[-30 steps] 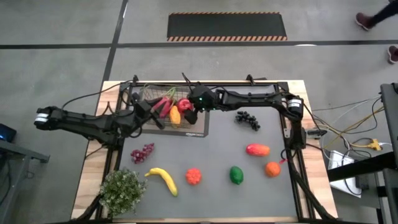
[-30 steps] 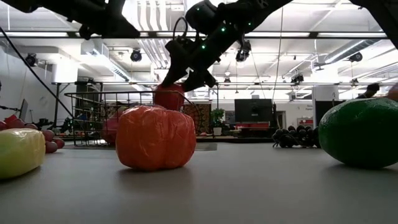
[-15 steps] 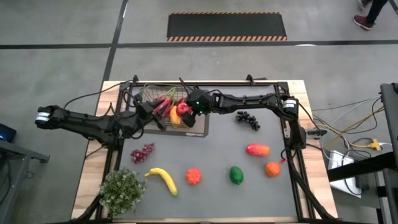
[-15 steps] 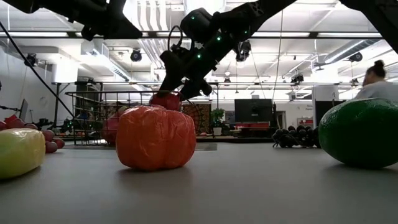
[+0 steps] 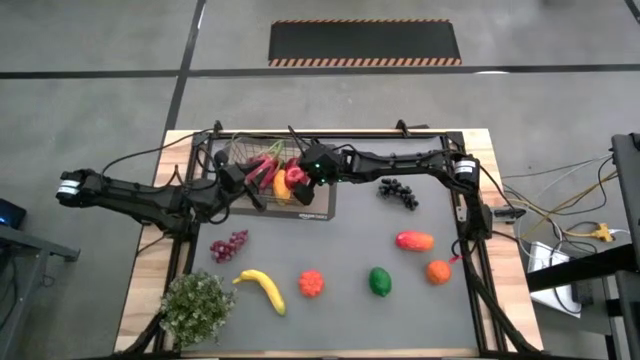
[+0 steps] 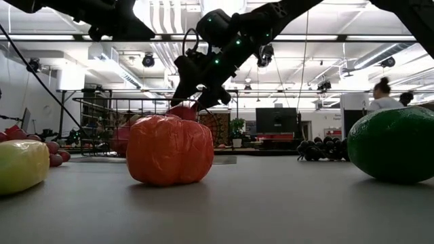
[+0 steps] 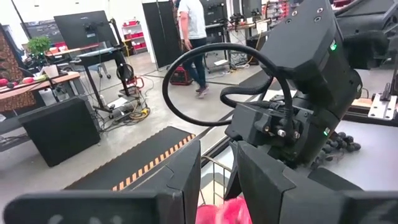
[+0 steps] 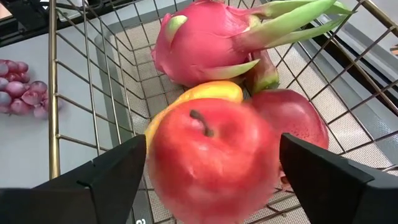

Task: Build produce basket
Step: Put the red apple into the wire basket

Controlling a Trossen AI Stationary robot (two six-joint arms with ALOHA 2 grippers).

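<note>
The wire-mesh basket (image 5: pixel 262 160) stands on a flat dark mat at the table's far left. A pink dragon fruit (image 8: pixel 205 43), a yellow fruit (image 8: pixel 205 92) and a dark red fruit (image 8: pixel 292 118) lie in it. My right gripper (image 5: pixel 300 178) is over the basket's right part, opening to let go of a red apple (image 8: pixel 211 162). The apple also shows in the low view (image 6: pixel 182 112). My left gripper (image 5: pixel 252 188) is at the basket's near left side, its fingers (image 7: pixel 180 180) close together around nothing. My right gripper has the red apple's two sides (image 8: pixel 158 168) between its two opening fingers. It comes slanting down from the table's right. The apple sits stem up, just above the fruits in the basket; whether it touches them I cannot tell. My left gripper is above the basket's near left wall, holding nothing. The basket stands on the mat.
On the grey table top lie purple grapes (image 5: pixel 228 245), a banana (image 5: pixel 262 289), a red-orange fruit (image 5: pixel 311 283), a green pepper (image 5: pixel 380 281), an orange (image 5: pixel 437 271), a red mango (image 5: pixel 414 240) and black grapes (image 5: pixel 398 192). A potted plant (image 5: pixel 197 306) stands at the near left corner.
My right gripper has gone down and a little toward the table's left with the red apple, which now sits lower inside the basket's rim. It is opening to let go of the apple.
</note>
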